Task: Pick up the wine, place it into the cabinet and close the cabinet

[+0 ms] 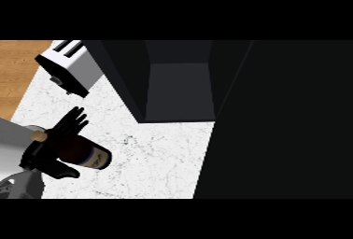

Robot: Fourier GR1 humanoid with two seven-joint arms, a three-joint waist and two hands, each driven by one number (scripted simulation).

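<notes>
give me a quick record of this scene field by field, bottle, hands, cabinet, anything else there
wine bottle: tilted, neck toward the view's left, not yet held in the left hand
left hand: lower left, fingers above the bottle, thumb below it
right hand: not in view
cabinet: open, no bottle inside
cabinet door: swung open at the right
toaster: upper left, beside the cabinet
counter: white, marbled
task stage: bottle not yet picked up, not yet in the cabinet
</notes>
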